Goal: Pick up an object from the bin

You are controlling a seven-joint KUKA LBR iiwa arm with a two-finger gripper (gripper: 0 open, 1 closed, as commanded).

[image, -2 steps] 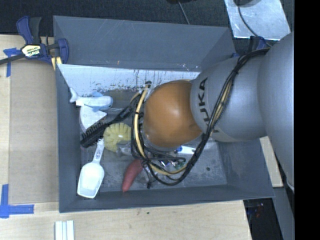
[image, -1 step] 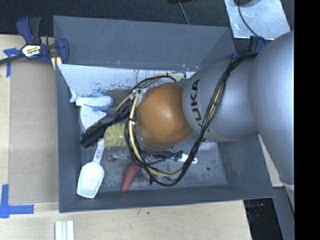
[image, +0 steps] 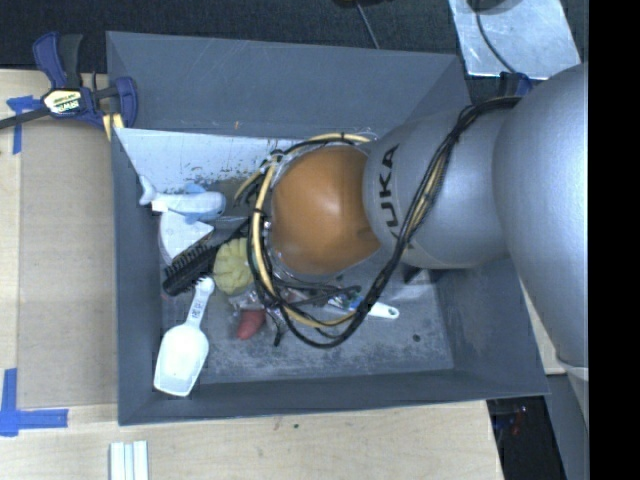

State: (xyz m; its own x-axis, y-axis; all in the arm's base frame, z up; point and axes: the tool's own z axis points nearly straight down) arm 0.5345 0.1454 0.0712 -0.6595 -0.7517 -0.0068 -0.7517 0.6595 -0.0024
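One bulky grey arm reaches deep into the bin, where a careless lift could knock it against the wall. Its orange cover sits over the gripper, so I cannot tell whether the gripper is open or closed. Nearest it, bunched at the floor's left, lie a black brush, a white scoop, a yellow-green lump and a small red piece. The loose cables could snag one, or a neighbour get dragged along.
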